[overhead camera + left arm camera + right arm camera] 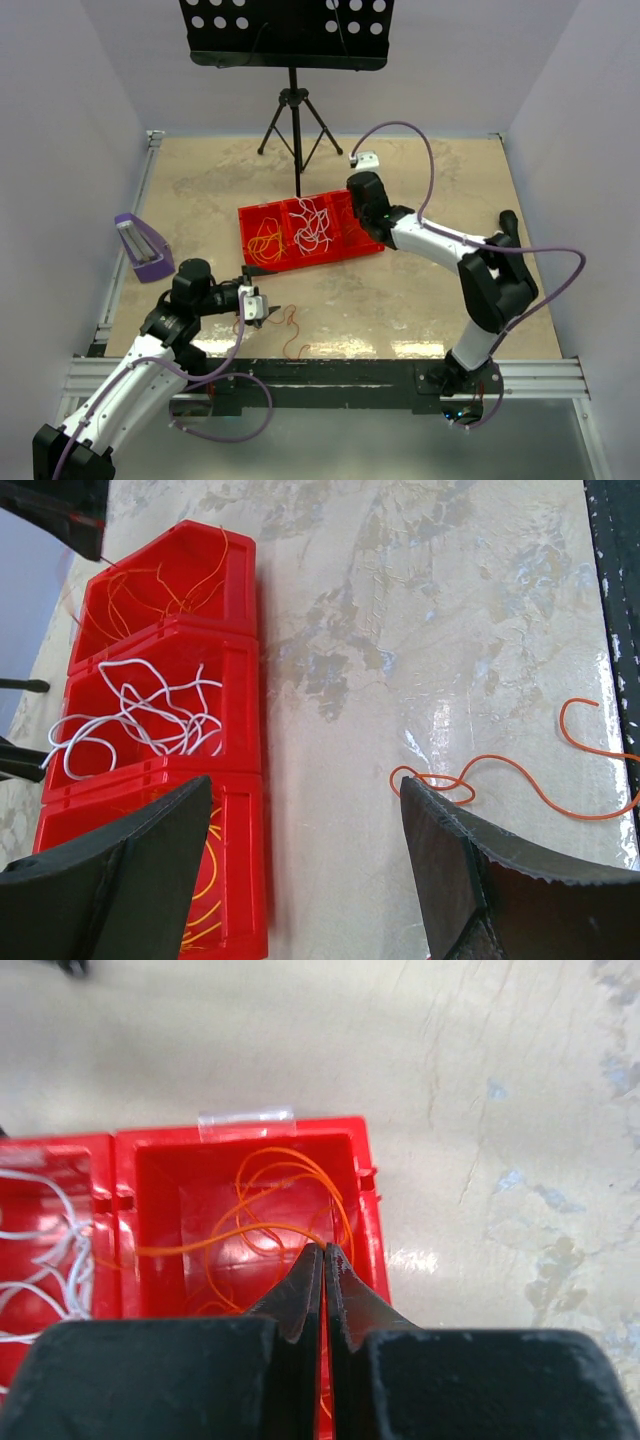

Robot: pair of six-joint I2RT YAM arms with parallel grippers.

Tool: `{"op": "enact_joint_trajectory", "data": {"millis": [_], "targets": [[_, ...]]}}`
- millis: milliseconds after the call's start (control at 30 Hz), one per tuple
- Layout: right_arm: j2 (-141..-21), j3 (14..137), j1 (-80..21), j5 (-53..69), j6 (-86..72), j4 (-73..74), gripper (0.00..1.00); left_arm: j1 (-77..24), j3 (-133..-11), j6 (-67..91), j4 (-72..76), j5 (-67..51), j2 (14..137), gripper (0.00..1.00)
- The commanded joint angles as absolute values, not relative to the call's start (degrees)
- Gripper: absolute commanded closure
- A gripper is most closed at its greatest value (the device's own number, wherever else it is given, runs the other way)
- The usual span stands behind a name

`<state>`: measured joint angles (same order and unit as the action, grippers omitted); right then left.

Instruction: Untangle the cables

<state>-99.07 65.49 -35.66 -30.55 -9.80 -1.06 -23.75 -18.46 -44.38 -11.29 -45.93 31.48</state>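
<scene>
Glossy marbled tabletop, squiggly orange cable by gaping empty left hand, right hand pinched closed over red bin

Right end effector closed over orange cables in red bin compartment.

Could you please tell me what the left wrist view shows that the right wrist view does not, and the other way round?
Only the left wrist view: the open left pincer, a loose orange cable lying on the table apart from the red tray, and the compartment of yellow cables. Only the right wrist view: a clear tape strip on the tray's rim. Both: the shut right pincer over the end compartment, the red tray, its white cables in the middle compartment, and the orange cables in the end compartment.
</scene>
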Motion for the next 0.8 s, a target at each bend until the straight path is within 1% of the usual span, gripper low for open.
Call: {"op": "enact_joint_trajectory", "data": {"millis": [0, 133, 300, 600, 767], "targets": [[-91.85, 66.09, -35.25, -30.68, -12.22, -4.04, 1.0, -23.38, -19.34, -45.26, -9.84, -47.11, 30.94, 0.2], [-92.28, 67.85, -35.16, -30.32, -13.01, -2.11, 1.0, -23.38, -19.16, -45.26, -9.93, -46.93, 30.68, 0.2], [-92.46, 67.06, -35.07, -27.69, -13.45, -2.64, 1.0, -23.38, -19.34, -45.35, -10.37, -46.76, 30.67, 0.2], [-99.05, 66.45, -35.07, -26.63, -18.62, 2.98, 1.0, -23.38, -19.25, -45.35, -10.2, -46.85, 30.41, 0.2], [-100.46, 65.04, -35.16, -25.93, -21.0, 4.39, 1.0, -23.29, -18.9, -45.44, -10.11, -46.76, 30.41, 0.2]]}}
